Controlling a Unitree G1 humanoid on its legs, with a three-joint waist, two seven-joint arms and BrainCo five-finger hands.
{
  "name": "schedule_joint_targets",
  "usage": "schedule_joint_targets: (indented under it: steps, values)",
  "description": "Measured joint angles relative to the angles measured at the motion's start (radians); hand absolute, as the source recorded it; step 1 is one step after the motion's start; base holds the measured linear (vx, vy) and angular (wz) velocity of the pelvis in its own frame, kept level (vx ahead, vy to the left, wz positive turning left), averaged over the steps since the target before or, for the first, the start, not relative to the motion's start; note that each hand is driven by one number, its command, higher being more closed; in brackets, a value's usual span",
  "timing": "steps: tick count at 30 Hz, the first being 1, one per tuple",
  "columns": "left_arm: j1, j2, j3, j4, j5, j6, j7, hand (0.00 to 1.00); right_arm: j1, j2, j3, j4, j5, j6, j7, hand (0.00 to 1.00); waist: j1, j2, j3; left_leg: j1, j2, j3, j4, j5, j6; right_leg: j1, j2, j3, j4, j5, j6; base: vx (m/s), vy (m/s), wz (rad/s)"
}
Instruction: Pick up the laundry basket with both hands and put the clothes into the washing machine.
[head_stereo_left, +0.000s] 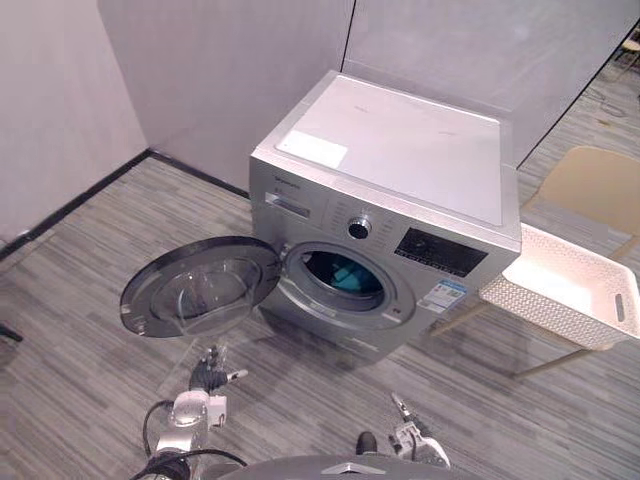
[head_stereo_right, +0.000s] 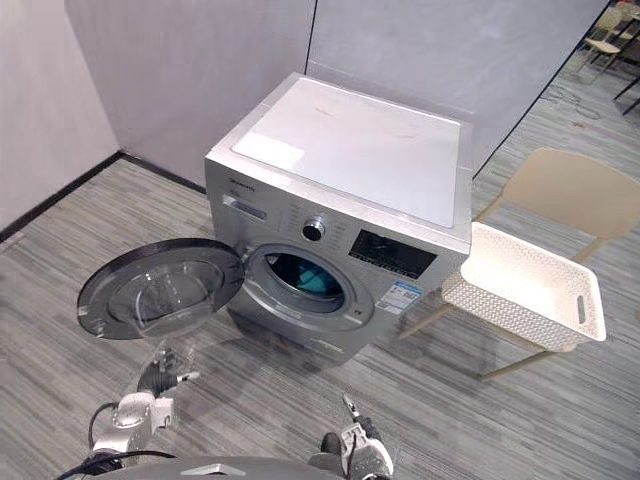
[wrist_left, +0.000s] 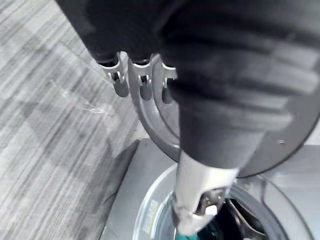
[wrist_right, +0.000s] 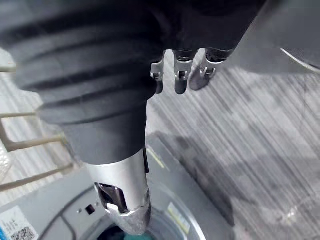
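our left hand (head_stereo_left: 208, 378) hangs low over the grey striped floor (head_stereo_left: 80, 330), its fingers (wrist_left: 120, 82) loosely straight and the thumb (wrist_left: 200, 200) held apart, with nothing in its grasp. our right hand (head_stereo_left: 410, 438) is just as slack, its fingers (wrist_right: 180, 80) relaxed and open, holding nothing. ahead of both hands stands the silver washing machine (head_stereo_left: 400, 170). its round door (head_stereo_left: 200, 285) swings wide open just ahead of the left hand, and the drum opening lies ahead between the two hands. a teal bundle of clothes (head_stereo_left: 350, 275) lies inside the drum (we cannot make out how many pieces). the white laundry basket (head_stereo_left: 540, 305) sits well off to the right of the right hand, beside the machine, resting on a beige chair (head_stereo_left: 590, 180), and neither hand touches it.
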Motion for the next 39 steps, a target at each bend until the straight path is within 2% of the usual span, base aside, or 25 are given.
schedule_joint_targets:
  steps: [1,3,5,7,8,9,10,11,13,15,17,18,20,21,22,23,24,28,32,36,38,39]
  values:
    - [0.0,0.004,-0.004,-0.004,0.0,-0.008,-0.007,0.0,-0.003,-0.005,0.0,-0.001,0.003,0.0,0.0,0.0,0.002,-0.011,-0.005,-0.014,-0.009,-0.001,-0.005,0.005,0.001,-0.017,-0.01,0.001,0.002,-0.003,0.028,-0.23,-0.04,0.16]
    - [0.008,-0.009,-0.022,0.003,0.002,-0.013,-0.032,0.0,-0.011,-0.025,-0.002,-0.005,0.001,-0.005,0.0,0.0,0.002,0.02,0.015,-0.082,-0.015,-0.012,0.038,0.016,0.019,-0.066,-0.015,0.001,0.004,-0.006,0.022,-0.14,-0.025,0.15]
    - [0.041,-0.011,-0.021,0.016,0.01,-0.012,-0.04,0.0,-0.004,-0.043,-0.008,-0.005,-0.011,-0.002,-0.001,0.0,0.01,0.031,0.023,-0.1,0.001,-0.014,0.101,-0.017,0.014,-0.05,-0.002,0.002,0.002,0.011,0.009,-0.07,0.012,-0.09]
    - [0.072,-0.005,0.002,0.029,0.019,-0.01,-0.05,0.0,0.014,-0.04,-0.009,-0.005,-0.02,0.001,-0.001,0.0,0.013,0.027,0.031,-0.094,0.028,-0.022,0.163,-0.064,0.006,-0.01,0.024,-0.003,0.007,0.004,-0.027,-0.05,0.021,-0.12]
    - [0.087,-0.002,0.021,0.03,0.024,-0.003,-0.054,0.0,0.013,-0.04,-0.008,-0.008,-0.033,0.001,0.0,0.0,0.013,0.025,0.036,-0.094,0.044,-0.024,0.186,-0.088,0.011,-0.016,0.047,0.019,0.04,-0.043,-0.095,-0.01,0.019,-0.1]
    - [0.09,0.0,0.027,0.03,0.025,0.002,-0.055,0.0,0.011,-0.038,-0.008,-0.009,-0.043,0.001,0.001,0.0,0.01,0.029,0.038,-0.093,0.05,-0.027,0.186,-0.089,0.013,-0.024,0.063,0.042,0.062,-0.092,-0.137,-0.02,0.031,0.0]
    - [0.09,0.006,0.033,0.03,0.027,0.008,-0.057,0.0,0.012,-0.03,-0.008,-0.012,-0.054,0.002,0.002,0.0,0.004,0.018,0.047,-0.094,0.052,-0.038,0.176,-0.086,0.018,-0.043,0.088,0.092,0.11,-0.185,-0.187,-0.02,0.038,0.24]
    - [0.09,0.013,0.034,0.033,0.026,0.01,-0.059,0.0,0.016,-0.016,-0.007,-0.015,-0.056,0.003,0.004,0.0,-0.005,0.003,0.059,-0.095,0.048,-0.043,0.173,-0.086,0.018,-0.064,0.103,0.138,0.179,-0.214,-0.178,-0.01,0.037,0.36]
    - [0.091,0.035,0.036,0.043,0.024,0.024,-0.059,0.0,0.048,0.005,-0.008,-0.016,-0.056,0.005,0.008,0.0,-0.02,-0.044,0.051,-0.093,0.031,-0.074,0.171,-0.092,0.01,-0.06,0.112,0.184,0.219,-0.19,-0.174,0.08,-0.022,0.55]
    - [0.093,0.026,0.044,0.048,0.014,0.028,-0.057,0.0,0.064,0.0,-0.008,-0.018,-0.057,0.005,0.008,0.0,-0.005,-0.046,0.048,-0.063,0.035,-0.089,0.134,-0.087,-0.003,-0.028,0.12,0.174,0.19,-0.177,-0.15,0.19,-0.061,0.25]
    - [0.091,-0.001,0.051,0.052,0.001,0.028,-0.054,0.0,0.068,-0.004,-0.006,-0.039,-0.085,0.005,0.009,0.0,0.002,-0.037,0.016,-0.031,0.032,-0.067,0.028,-0.027,0.001,0.007,0.12,0.175,0.06,-0.112,-0.085,0.18,-0.042,-0.09]
    - [0.089,-0.008,0.057,0.052,-0.004,0.028,-0.053,0.0,0.069,-0.005,-0.005,-0.045,-0.096,0.005,0.009,0.0,0.003,-0.033,0.008,-0.023,0.032,-0.06,0.002,-0.01,0.001,0.008,0.121,0.176,0.035,-0.094,-0.077,0.23,-0.044,-0.11]
    - [0.076,-0.052,0.073,0.025,-0.036,0.028,-0.05,0.0,0.051,-0.018,-0.001,-0.048,-0.102,0.005,0.008,0.0,0.001,-0.006,0.003,0.008,0.029,-0.027,-0.04,0.049,-0.004,0.033,0.119,0.176,-0.022,-0.05,-0.088,0.24,-0.029,-0.08]
    - [0.083,-0.059,0.077,0.009,-0.046,0.028,-0.049,0.0,0.053,-0.018,0.0,-0.049,-0.115,0.004,0.008,0.0,0.005,-0.006,0.003,0.003,0.027,-0.02,-0.005,0.052,-0.006,0.052,0.113,0.176,-0.033,-0.039,-0.083,0.18,0.059,0.07]
    - [0.092,-0.07,0.079,-0.031,-0.067,0.025,-0.049,0.0,0.057,-0.014,0.009,-0.061,-0.132,0.001,0.008,0.0,0.004,-0.031,0.002,-0.032,0.0,-0.017,0.029,0.012,-0.006,0.087,0.082,0.18,-0.049,-0.038,-0.083,0.13,0.079,0.18]
    - [0.105,-0.092,0.08,-0.089,-0.087,0.025,-0.046,0.0,0.083,-0.026,0.02,-0.074,-0.135,-0.002,0.008,0.0,0.006,-0.005,-0.024,-0.017,-0.026,-0.018,-0.084,0.085,0.04,0.098,0.086,0.18,-0.057,-0.027,-0.087,0.18,0.119,0.0]
    - [0.129,-0.101,0.08,-0.175,-0.107,0.013,-0.041,0.0,0.09,-0.043,0.026,-0.086,-0.135,-0.004,0.009,0.0,0.013,0.004,-0.03,0.012,-0.029,0.013,-0.12,0.107,0.051,0.108,0.092,0.185,-0.064,-0.025,-0.087,0.11,0.061,-0.19]
    - [0.152,-0.073,0.108,-0.369,-0.123,0.004,-0.032,0.0,0.101,-0.042,0.038,-0.09,-0.136,-0.006,0.013,0.0,0.012,-0.001,-0.037,0.025,-0.029,0.02,-0.156,0.12,0.053,0.103,0.095,0.18,-0.069,-0.025,-0.087,0.06,0.002,-0.07]
    - [0.138,-0.072,0.235,-0.479,-0.122,-0.017,-0.011,0.0,0.159,-0.046,0.023,-0.084,-0.173,-0.004,0.046,0.0,0.004,0.008,-0.031,0.024,-0.028,0.022,-0.2,0.149,0.053,0.092,0.098,0.156,-0.078,-0.025,-0.087,-0.04,-0.038,0.01]
    - [0.086,-0.035,0.371,-0.48,-0.118,-0.021,0.039,0.0,0.178,-0.043,0.017,-0.085,-0.173,0.002,0.055,0.0,-0.002,-0.013,0.007,0.015,-0.029,0.042,-0.231,0.173,0.052,0.058,0.098,0.157,-0.086,-0.026,-0.088,-0.12,-0.04,-0.15]
    - [0.03,0.01,0.452,-0.481,-0.099,-0.022,0.083,0.0,0.184,-0.035,-0.012,-0.093,-0.173,0.004,0.075,0.0,-0.002,-0.045,0.024,-0.028,-0.028,0.053,-0.229,0.184,0.05,0.014,0.099,0.161,-0.103,-0.033,-0.094,-0.22,-0.061,-0.14]
    - [0.014,0.022,0.467,-0.481,-0.097,-0.022,0.098,0.0,0.184,-0.034,-0.015,-0.099,-0.173,0.004,0.078,0.0,-0.003,-0.051,0.028,-0.044,-0.027,0.053,-0.229,0.189,0.051,-0.001,0.101,0.164,-0.106,-0.035,-0.096,-0.19,-0.065,-0.04]
